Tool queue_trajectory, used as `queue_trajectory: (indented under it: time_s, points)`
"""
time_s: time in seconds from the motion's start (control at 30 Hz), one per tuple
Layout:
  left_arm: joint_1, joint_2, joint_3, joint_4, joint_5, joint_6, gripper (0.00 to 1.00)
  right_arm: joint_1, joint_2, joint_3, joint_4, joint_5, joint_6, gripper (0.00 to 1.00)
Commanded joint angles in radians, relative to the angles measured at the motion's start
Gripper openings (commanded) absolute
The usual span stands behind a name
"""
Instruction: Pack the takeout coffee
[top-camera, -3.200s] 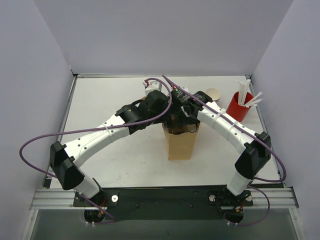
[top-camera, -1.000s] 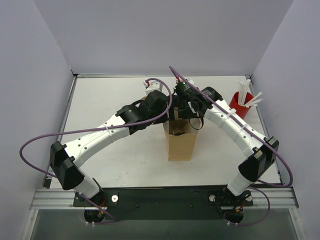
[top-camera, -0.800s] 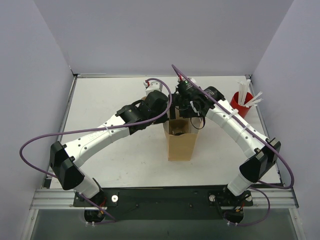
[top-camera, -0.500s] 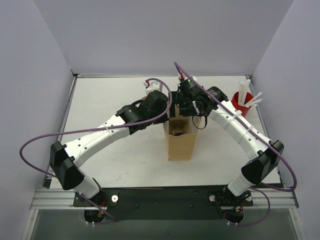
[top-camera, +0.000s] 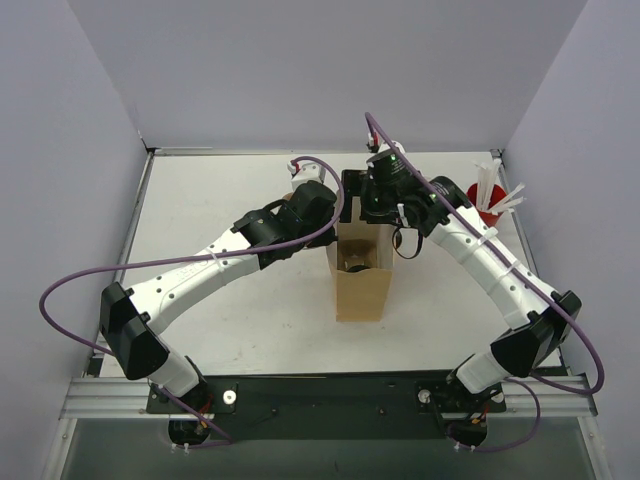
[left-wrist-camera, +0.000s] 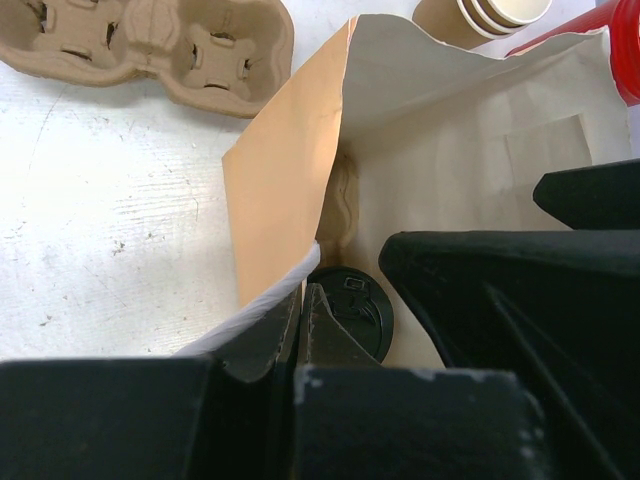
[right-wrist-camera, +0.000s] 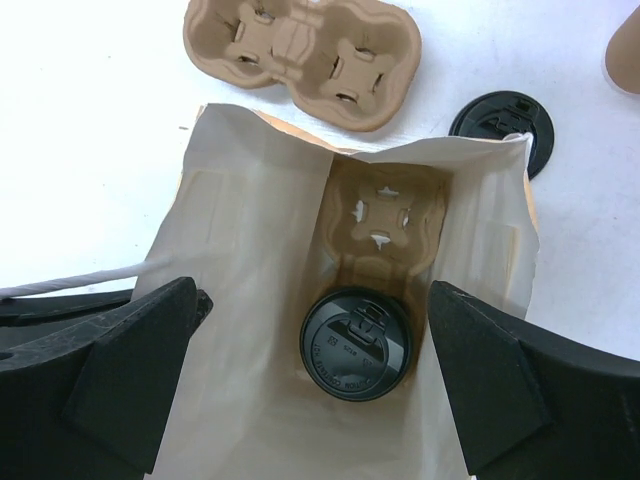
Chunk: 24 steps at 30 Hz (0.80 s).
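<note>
A brown paper bag stands open mid-table. Inside it sits a pulp carrier with the takeout coffee in its near slot. Only the cup's black lid shows, also in the left wrist view and from above; its tan body is hidden. My left gripper is shut on the bag's left rim, holding the mouth open. My right gripper is open and empty, hanging above the bag's mouth, clear of the lid; from above it is at the bag's far edge.
A second pulp carrier lies on the table behind the bag. A loose black lid lies beside the bag. A stack of tan cups and a red cup with white straws stand at the back right.
My right gripper has lifted out of the bag's mouth and drawn up and back, leaving the lidded cup in the bag. My left arm has not moved.
</note>
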Motion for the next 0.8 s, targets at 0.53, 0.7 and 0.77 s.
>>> queue_trajectory:
  time_s: [0.53, 0.7, 0.77]
  points:
    - [0.004, 0.007, 0.032, 0.028, 0.010, 0.020, 0.00, -0.017, -0.088, -0.109, 0.305, -0.038, 0.104, 0.94]
    - [0.004, 0.005, 0.031, 0.027, 0.009, 0.022, 0.00, -0.016, -0.088, -0.117, 0.367, -0.041, 0.113, 0.94]
    - [0.006, 0.005, 0.032, 0.027, 0.009, 0.023, 0.00, -0.016, -0.081, -0.111, 0.379, -0.044, 0.114, 0.94]
